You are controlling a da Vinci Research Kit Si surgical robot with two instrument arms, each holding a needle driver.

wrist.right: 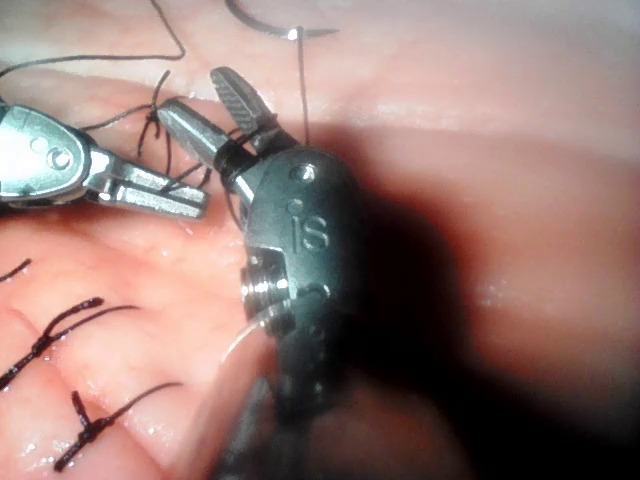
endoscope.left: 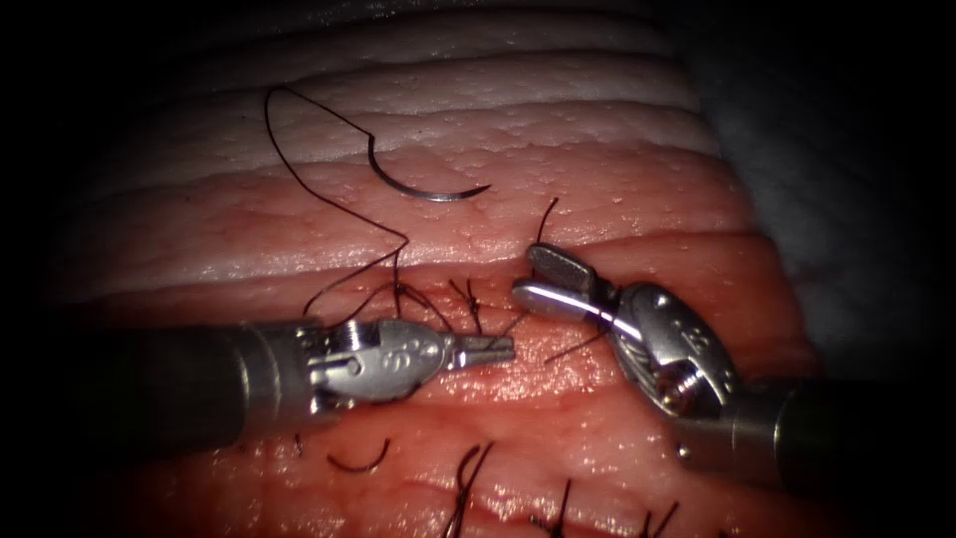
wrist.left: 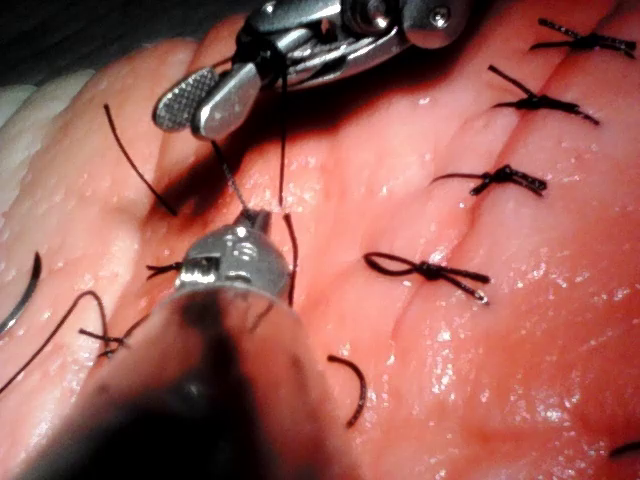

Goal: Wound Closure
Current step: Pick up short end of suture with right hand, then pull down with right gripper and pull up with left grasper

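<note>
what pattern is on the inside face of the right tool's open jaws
Fine cross-hatched ridges on the right tool, clearest in the left wrist view.

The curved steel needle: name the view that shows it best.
The endoscope view: the curved steel needle lies whole on the pale tissue, free of both tools, its dark thread trailing away. The left wrist view catches a short arc at the frame's edge; the right wrist view shows part of the curve.
</note>
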